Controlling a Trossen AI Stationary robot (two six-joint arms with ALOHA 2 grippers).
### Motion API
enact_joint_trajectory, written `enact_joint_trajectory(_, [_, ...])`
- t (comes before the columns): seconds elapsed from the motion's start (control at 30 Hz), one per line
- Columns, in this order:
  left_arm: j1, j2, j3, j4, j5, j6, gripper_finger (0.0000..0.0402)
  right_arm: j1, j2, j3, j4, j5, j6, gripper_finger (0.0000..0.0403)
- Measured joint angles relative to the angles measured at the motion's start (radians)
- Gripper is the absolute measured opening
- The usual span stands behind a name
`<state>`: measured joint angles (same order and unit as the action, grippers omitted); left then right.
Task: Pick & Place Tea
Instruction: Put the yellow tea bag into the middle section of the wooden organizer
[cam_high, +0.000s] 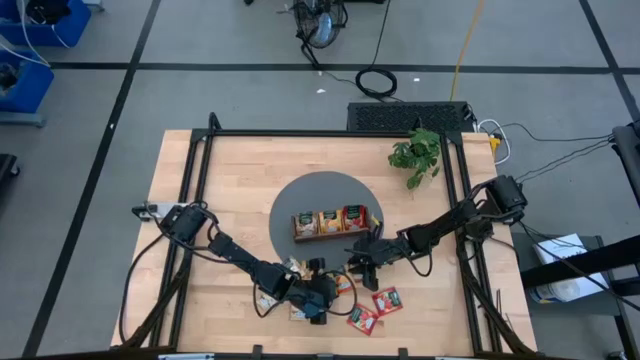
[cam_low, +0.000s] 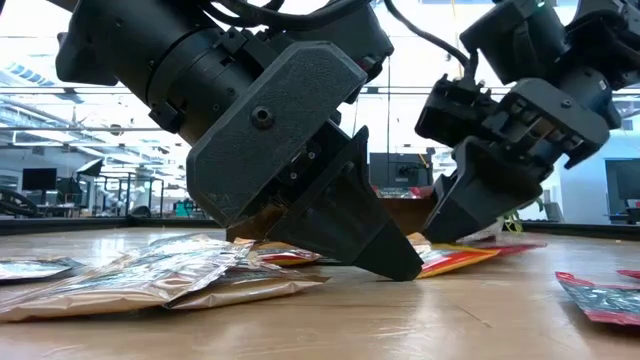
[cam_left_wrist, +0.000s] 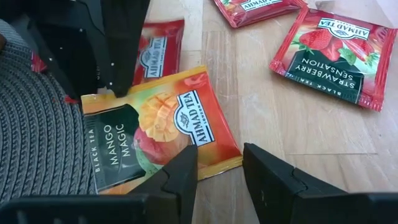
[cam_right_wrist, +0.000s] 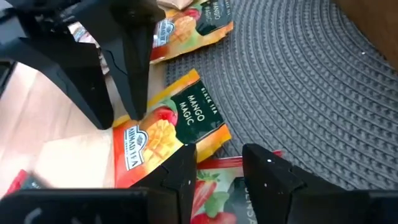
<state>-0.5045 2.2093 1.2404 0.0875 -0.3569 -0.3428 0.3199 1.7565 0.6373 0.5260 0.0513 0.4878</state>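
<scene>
Spanning most of the high view, a wooden table (cam_high: 200, 190) is seen with a round grey woven mat (cam_high: 325, 195) at its middle, on which a brown three-compartment tray (cam_high: 331, 223) already holds several sachets. Both arms are brought low to the near edge of the mat, where loose tea sachets lie: red strawberry ones (cam_left_wrist: 333, 53) close together on bare wood, tan ones (cam_low: 150, 275) further to the left arm's side.

An orange mango sachet (cam_left_wrist: 158, 127) is met by both grippers from opposite sides. It lies flat, half on the mat and half on the wood, its long axis running across the mat's rim. The left gripper (cam_left_wrist: 221, 180) is set with its jaws parted narrowly and empty, the sachet's wood-side edge lying just ahead of and between them. The right gripper (cam_right_wrist: 217, 171) is held the same way, jaws narrowly apart and empty, at the mat-side edge (cam_right_wrist: 199, 124).

Neither arm is judged clearly nearer; a grip is likely only if one fingertip is slid under an edge, since the sachet lies flat.
</scene>
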Motion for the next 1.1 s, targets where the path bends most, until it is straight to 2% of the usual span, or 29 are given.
enact_joint_trajectory(0.27, [0.000, 0.000, 0.000, 0.000, 0.008, 0.002, 0.0133, 0.002, 0.000, 0.000, -0.002, -0.010, 0.054, 0.0116])
enact_joint_trajectory(0.4, [0.000, 0.000, 0.000, 0.001, 0.009, 0.008, 0.0133, 0.000, 0.000, 0.000, 0.031, -0.078, 0.095, 0.0116])
enact_joint_trajectory(0.5, [0.000, 0.000, -0.001, 0.002, 0.009, 0.007, 0.0133, 0.004, 0.000, 0.000, 0.041, -0.084, 0.114, 0.0116])
enact_joint_trajectory(1.1, [-0.004, 0.002, -0.003, 0.051, -0.015, 0.053, 0.0133, 0.010, 0.006, 0.000, 0.073, -0.079, 0.048, 0.0116])
